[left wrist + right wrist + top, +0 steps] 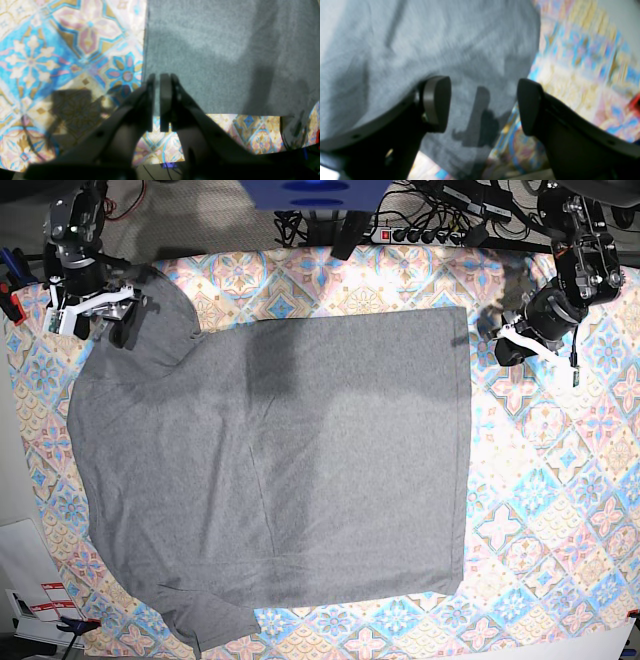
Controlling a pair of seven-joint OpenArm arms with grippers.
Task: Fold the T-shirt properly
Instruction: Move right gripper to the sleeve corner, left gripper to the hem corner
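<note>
Heather-grey short-sleeved cotton T-shirt [270,480], spread flat on the tile-patterned tablecloth [560,510] over the table.

Right gripper [483,105]: fingers released, above the shirt's near sleeve. Left gripper [157,100]: fingers clenched, empty, at the shirt's near hem corner. Next grasp should probably take both fabric layers at matching corners.

Looked like a robotics lab: power strip [425,235] and tangled cables [300,222] behind the tablecloth-covered surface [545,480], well beyond the jaws.
</note>
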